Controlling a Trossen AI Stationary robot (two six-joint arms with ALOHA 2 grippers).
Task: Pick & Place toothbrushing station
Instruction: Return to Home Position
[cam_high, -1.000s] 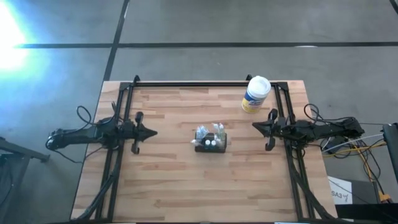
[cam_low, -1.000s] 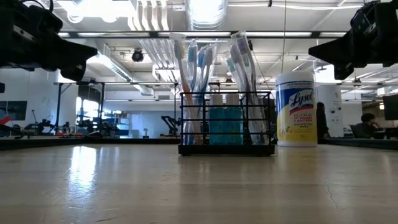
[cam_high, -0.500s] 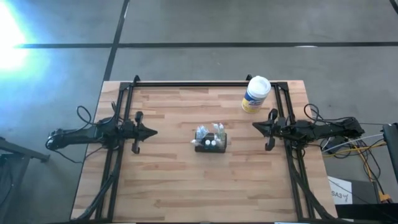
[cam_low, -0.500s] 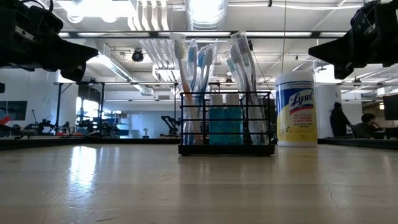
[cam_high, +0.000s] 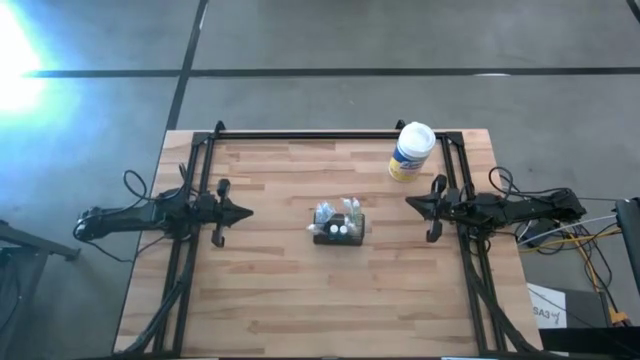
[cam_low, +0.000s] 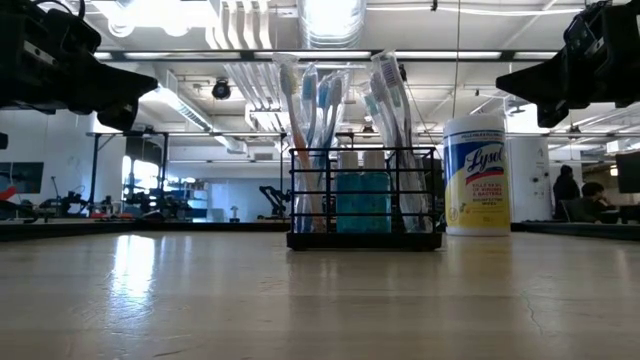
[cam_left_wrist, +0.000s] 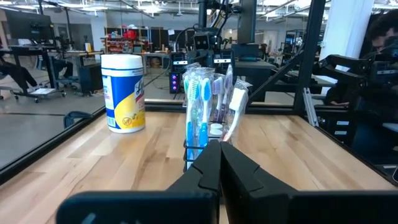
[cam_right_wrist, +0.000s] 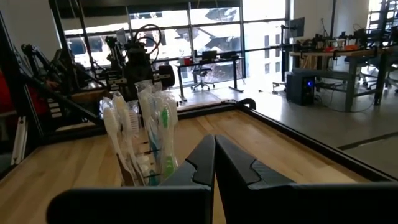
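Observation:
The toothbrushing station is a small black wire box holder with several toothbrushes and small bottles standing in it. It rests by its base on the middle of the wooden table and also shows in the low view, the left wrist view and the right wrist view. My left gripper is shut and empty, above the table left of the station; its closed fingertips show in the left wrist view. My right gripper is shut and empty, right of the station; its closed fingertips show in the right wrist view.
A white cylindrical wipes canister with a yellow label stands at the table's far right, also in the low view. A black metal frame runs along the table's far edge and both sides. People show in the room beyond.

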